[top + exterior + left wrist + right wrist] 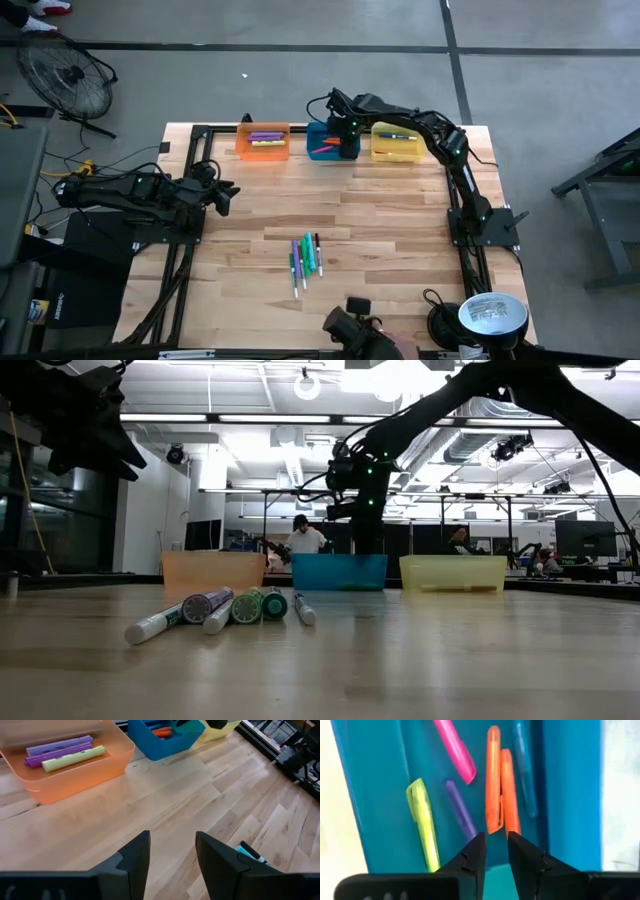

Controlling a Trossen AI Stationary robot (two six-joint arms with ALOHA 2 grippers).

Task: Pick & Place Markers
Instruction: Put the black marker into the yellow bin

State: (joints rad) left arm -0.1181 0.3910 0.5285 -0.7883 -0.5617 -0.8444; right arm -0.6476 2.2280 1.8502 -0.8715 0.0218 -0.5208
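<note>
Drop-off step, likely just finishing: right gripper [494, 851] over the blue bin [322, 133], fingers slightly apart, empty, markers [493, 780] lying below. Next, probably back to the near markers [305, 258] on the counter [400, 220]. Left gripper [172, 851] parked left, apart, empty.

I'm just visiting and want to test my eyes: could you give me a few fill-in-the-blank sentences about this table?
1. The right gripper hovers over the ____ bin.
2. The loose markers lie on the ____.
3. The purple markers lie in the ____ bin.
4. The bin on the blue one's far side from the orange bin is ____.

Missing words: blue; table; orange; yellow
</note>
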